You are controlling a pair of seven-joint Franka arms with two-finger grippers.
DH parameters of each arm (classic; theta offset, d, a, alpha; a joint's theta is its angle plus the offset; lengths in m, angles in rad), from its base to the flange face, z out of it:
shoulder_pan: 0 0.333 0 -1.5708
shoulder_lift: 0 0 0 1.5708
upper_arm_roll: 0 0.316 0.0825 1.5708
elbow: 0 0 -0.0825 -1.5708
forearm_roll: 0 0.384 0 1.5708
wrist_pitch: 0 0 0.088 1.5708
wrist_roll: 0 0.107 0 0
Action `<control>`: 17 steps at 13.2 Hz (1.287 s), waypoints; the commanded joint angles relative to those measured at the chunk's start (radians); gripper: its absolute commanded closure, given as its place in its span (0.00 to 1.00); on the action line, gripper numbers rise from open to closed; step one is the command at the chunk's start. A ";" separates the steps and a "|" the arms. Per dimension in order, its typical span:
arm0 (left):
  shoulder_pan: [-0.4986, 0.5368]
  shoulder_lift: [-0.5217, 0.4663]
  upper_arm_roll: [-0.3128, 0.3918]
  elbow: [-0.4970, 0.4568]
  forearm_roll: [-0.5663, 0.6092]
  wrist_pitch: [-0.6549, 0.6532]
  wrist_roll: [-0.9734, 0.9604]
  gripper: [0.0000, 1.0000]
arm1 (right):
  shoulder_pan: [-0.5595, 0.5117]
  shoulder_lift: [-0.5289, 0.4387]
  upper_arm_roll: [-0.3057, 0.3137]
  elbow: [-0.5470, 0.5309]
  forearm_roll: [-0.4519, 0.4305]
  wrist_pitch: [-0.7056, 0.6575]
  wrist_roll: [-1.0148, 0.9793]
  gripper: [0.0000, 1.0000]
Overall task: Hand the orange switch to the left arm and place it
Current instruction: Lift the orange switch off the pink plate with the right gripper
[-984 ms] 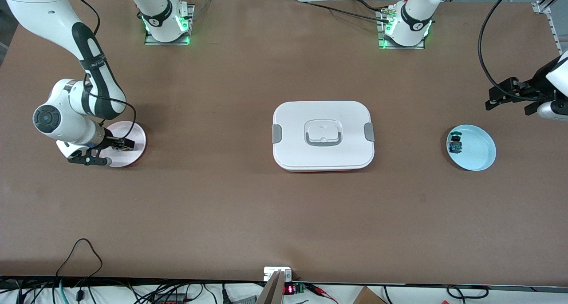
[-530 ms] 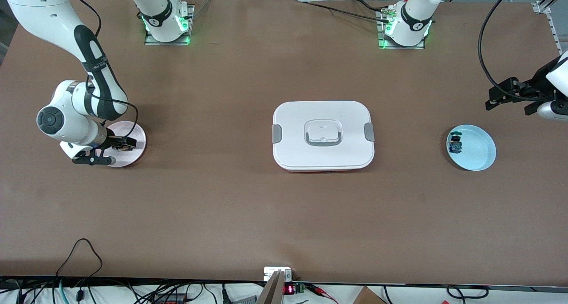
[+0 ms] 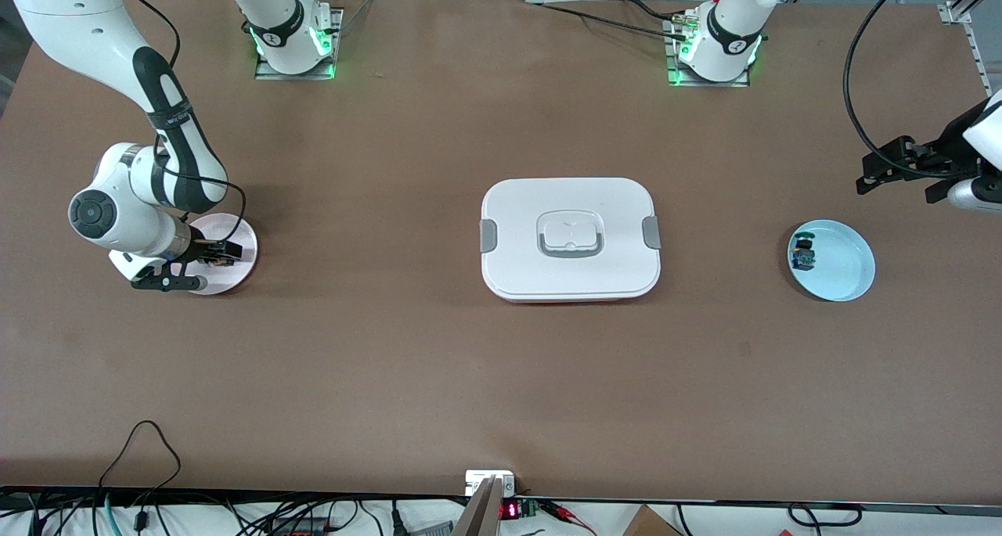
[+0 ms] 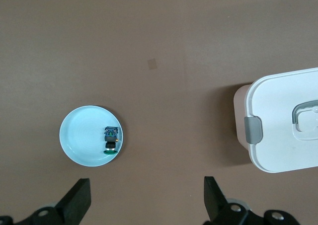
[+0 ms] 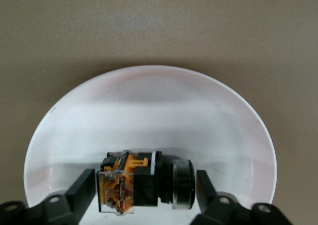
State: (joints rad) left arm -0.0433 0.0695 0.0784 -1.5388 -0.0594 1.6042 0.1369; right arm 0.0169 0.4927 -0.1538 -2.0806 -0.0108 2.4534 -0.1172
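Observation:
The orange switch (image 5: 119,187) lies on its side on a pale pink plate (image 3: 235,237) at the right arm's end of the table; its black cylindrical end (image 5: 181,184) points sideways. My right gripper (image 5: 145,184) is down at the plate, open, with one finger on each side of the switch and only thin gaps left. In the front view the right gripper (image 3: 213,253) hides most of the switch. The white box (image 3: 570,239) sits mid-table. My left gripper (image 3: 884,167) waits open and empty over bare table at the left arm's end.
A light blue plate (image 3: 845,274) holds a small blue switch with a green cap (image 3: 803,253), nearer the front camera than the left gripper. A black cable (image 3: 853,90) loops above the left arm. The left wrist view shows the blue plate (image 4: 79,140) and the box (image 4: 283,120).
The right arm has shifted slightly toward the box and settled lower over the pink plate. Its fingers have drawn in around the switch. The left arm has not moved.

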 commanded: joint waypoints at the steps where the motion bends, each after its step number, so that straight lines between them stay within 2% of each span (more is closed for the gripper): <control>1: 0.003 0.012 -0.002 0.031 0.009 -0.020 0.001 0.00 | -0.005 -0.006 0.000 -0.004 0.011 0.002 -0.083 0.68; 2: 0.003 0.012 -0.002 0.031 0.010 -0.020 0.001 0.00 | -0.009 -0.005 0.000 -0.003 0.012 0.002 -0.181 0.78; 3: 0.003 0.012 -0.002 0.031 0.010 -0.020 0.000 0.00 | -0.012 -0.006 0.000 0.001 0.014 0.002 -0.208 0.83; 5: 0.005 0.012 -0.002 0.029 0.009 -0.020 0.000 0.00 | -0.015 -0.009 0.000 0.007 0.014 0.001 -0.206 0.89; 10: -0.001 0.012 -0.002 0.031 0.009 -0.020 -0.002 0.00 | -0.005 -0.069 0.005 0.049 0.011 -0.054 -0.223 0.89; 13: -0.007 0.012 -0.003 0.034 0.009 -0.020 -0.003 0.00 | 0.035 -0.092 0.011 0.187 0.015 -0.248 -0.216 0.89; 17: -0.007 0.012 -0.005 0.042 0.009 -0.020 -0.005 0.00 | 0.090 -0.128 0.014 0.356 0.026 -0.428 -0.223 0.89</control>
State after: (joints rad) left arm -0.0465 0.0695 0.0744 -1.5319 -0.0594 1.6043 0.1369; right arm 0.0900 0.3734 -0.1412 -1.8032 -0.0020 2.1101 -0.3206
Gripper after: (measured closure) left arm 0.000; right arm 0.282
